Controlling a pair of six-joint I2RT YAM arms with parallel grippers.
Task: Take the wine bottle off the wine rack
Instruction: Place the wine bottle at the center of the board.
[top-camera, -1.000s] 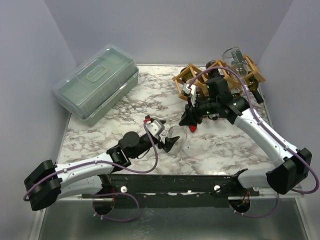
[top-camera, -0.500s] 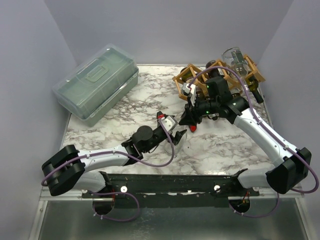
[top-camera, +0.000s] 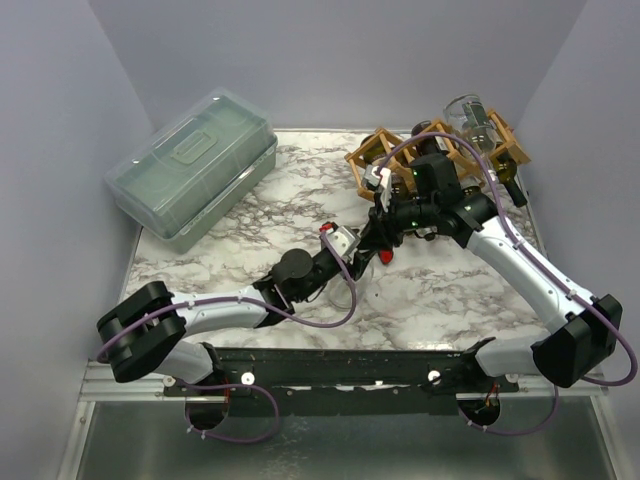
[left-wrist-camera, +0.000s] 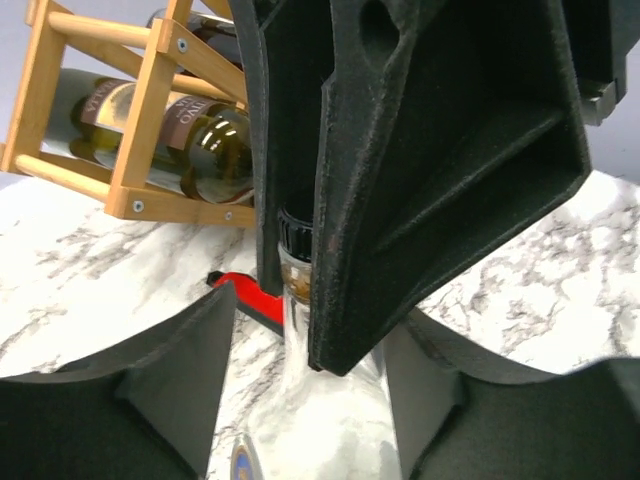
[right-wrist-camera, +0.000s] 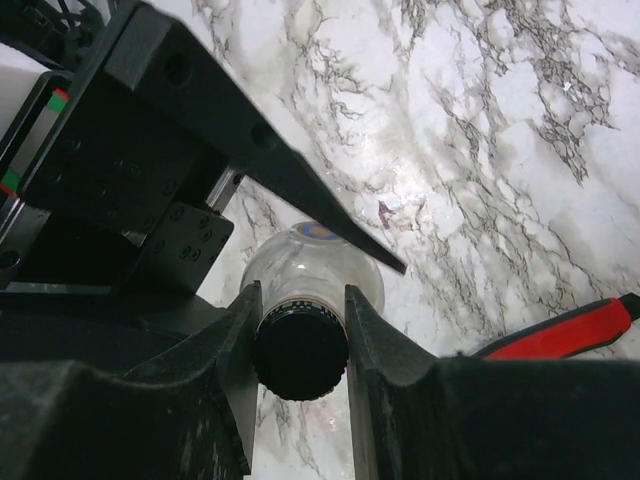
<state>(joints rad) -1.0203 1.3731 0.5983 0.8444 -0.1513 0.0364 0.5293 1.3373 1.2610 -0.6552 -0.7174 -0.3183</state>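
Note:
A clear glass wine bottle (right-wrist-camera: 315, 262) with a black cap (right-wrist-camera: 300, 352) stands upright over the marble table, away from the wooden wine rack (top-camera: 440, 150). My right gripper (right-wrist-camera: 298, 312) is shut on the cap from above. My left gripper (left-wrist-camera: 315, 335) sits high around the bottle's neck. Its fingers (left-wrist-camera: 170, 390) are half closed, and a thin strip of marble shows on one side. I cannot tell whether the bottle's base touches the table. In the top view both grippers meet at the table's middle, the right gripper (top-camera: 381, 243) above the left gripper (top-camera: 352, 262).
Dark bottles (left-wrist-camera: 200, 150) lie in the rack (left-wrist-camera: 135, 130), and a clear one (top-camera: 470, 115) lies on top of it. A red-handled tool (right-wrist-camera: 560, 330) lies on the marble beside the bottle. A green-grey lidded box (top-camera: 195, 175) stands at the back left.
My left arm has swung right and forward to the bottle, and its jaws have narrowed around the neck. My right gripper has kept hold of the cap, almost still.

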